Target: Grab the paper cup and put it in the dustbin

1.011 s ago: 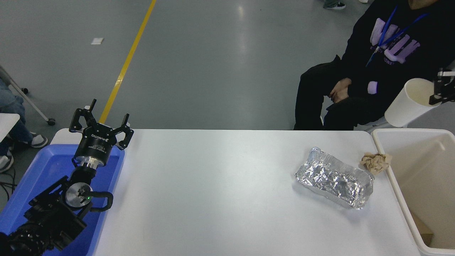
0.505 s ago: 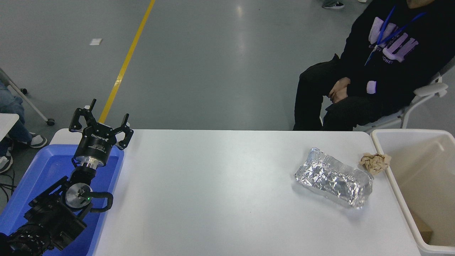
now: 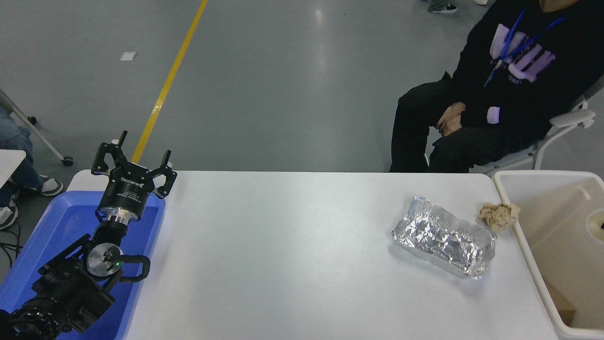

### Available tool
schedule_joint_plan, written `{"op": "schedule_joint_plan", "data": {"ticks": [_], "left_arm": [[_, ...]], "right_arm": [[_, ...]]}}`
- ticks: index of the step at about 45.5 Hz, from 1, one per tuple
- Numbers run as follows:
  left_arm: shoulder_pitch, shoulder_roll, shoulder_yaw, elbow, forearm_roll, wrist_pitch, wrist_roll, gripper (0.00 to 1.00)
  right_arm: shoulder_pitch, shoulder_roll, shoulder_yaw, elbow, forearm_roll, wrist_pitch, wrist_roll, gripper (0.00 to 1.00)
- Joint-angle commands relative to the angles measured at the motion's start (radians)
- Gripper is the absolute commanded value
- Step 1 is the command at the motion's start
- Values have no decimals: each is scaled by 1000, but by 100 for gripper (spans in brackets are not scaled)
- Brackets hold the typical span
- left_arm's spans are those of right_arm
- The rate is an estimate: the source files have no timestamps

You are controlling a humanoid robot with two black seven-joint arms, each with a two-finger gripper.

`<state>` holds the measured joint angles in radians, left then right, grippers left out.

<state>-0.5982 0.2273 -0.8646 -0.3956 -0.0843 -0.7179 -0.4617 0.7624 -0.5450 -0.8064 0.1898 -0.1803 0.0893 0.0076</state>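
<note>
Since half a second ago, the paper cup (image 3: 594,221) has come back into view: its pale rim is now showing at the picture's 3 o'clock edge, inside the outline of the dustbin (image 3: 534,269), below the level of the bin's rim. Only part of the cup is visible, cut off by the edge. A dark sliver at that edge, touching the cup's mouth, is what I am taking for my right gripper (image 3: 601,225); I cannot tell whether it is gripping the cup or has let go.

I am seeing the dustbin standing against the white table (image 3: 283,264) at its 3 o'clock end. A crumpled foil tray (image 3: 443,242) is lying on the table near that end, and a brown paper wad (image 3: 498,216) is sitting at the tray's 1 o'clock, touching the bin's rim.

My left arm is resting at 8 o'clock over the blue tray (image 3: 52,226), with the left gripper (image 3: 133,158) pointing toward 12 o'clock and its fingers spread apart, holding nothing.

A person in dark clothes (image 3: 495,94) is sitting at 1 o'clock beyond the table, hands in lap.
</note>
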Motion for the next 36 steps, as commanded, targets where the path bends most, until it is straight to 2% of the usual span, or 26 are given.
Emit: {"op": "schedule_joint_plan", "data": {"ticks": [1,9,16,17,19,20,25,28,32,36], "left_arm": [[0,1,-1,1,0,1,0,98],[0,0,1,1,0,1,0,98],[0,0,-1,0,0,1,0,98],[0,1,-1,0,0,1,0,98],[0,1,-1,0,-2,1,0,98],[0,1,-1,0,0,0,0,98],[0,0,-1,1,-2,0,0,98],[0,0,-1,0,0,1,0,98],[0,1,-1,0,0,1,0,98],[0,1,-1,0,0,1,0,98]], "right_arm": [[-112,89,23,-113,27,-17,-21,0],[-114,88,24,-113,51,-39,-44,0],[-111,86,38,-112,56,-43,-47,0],[-110,86,36,-112,55,-46,-47,13],[-101,83,38,-112,56,-55,-46,47],[-100,83,38,-108,56,-66,-46,58],[-87,79,44,-92,56,-114,-46,88],[-80,77,44,-84,58,-115,-46,96],[-48,69,44,-50,58,-114,-46,96],[14,10,30,58,58,-112,-46,96]]}}
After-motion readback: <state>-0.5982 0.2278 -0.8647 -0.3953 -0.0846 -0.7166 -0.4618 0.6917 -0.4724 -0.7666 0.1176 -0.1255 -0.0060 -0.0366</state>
